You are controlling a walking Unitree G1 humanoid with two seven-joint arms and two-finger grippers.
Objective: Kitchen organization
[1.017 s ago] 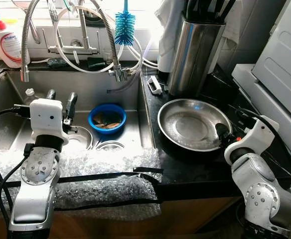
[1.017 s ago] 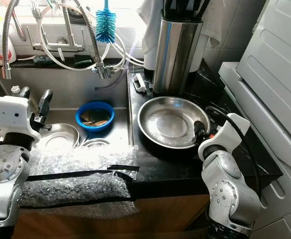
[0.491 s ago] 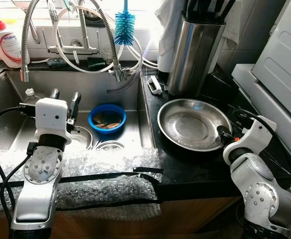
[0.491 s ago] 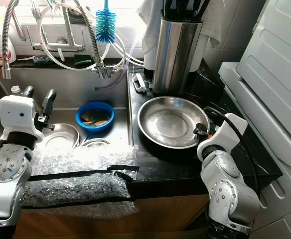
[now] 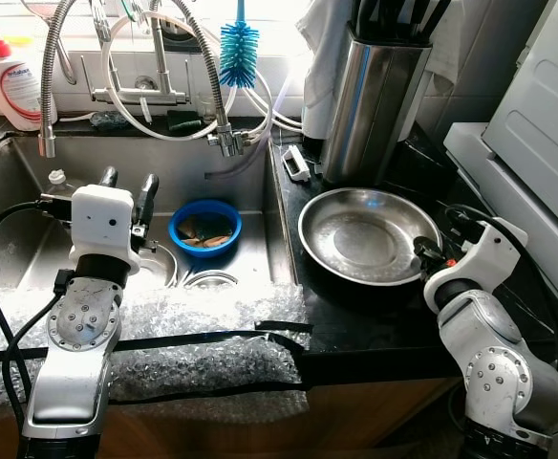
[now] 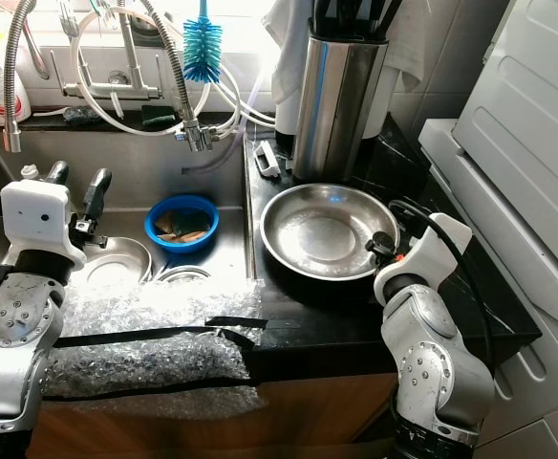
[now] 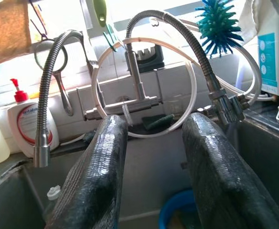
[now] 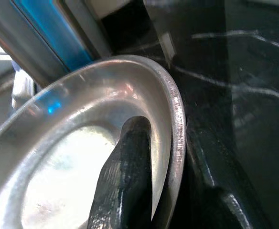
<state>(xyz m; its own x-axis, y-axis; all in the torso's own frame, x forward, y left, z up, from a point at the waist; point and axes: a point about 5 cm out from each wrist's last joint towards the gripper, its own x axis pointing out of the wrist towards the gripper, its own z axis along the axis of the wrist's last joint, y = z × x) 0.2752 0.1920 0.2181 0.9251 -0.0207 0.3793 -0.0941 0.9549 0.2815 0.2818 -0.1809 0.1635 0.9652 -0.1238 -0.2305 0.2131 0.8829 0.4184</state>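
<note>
From the head we see the steel plate (image 5: 370, 236) on the black counter (image 5: 375, 320) right of the sink (image 5: 31, 182), our right gripper (image 5: 422, 256) clamped on its right rim. Our left gripper (image 5: 126, 186) hovers over the sink beside the blue bowl (image 5: 205, 228).

Left wrist: fingers (image 7: 96, 171) spread apart, empty, facing the faucet (image 7: 134, 71).

Right wrist: one finger (image 8: 127, 181) lies inside the plate's rim.
</note>
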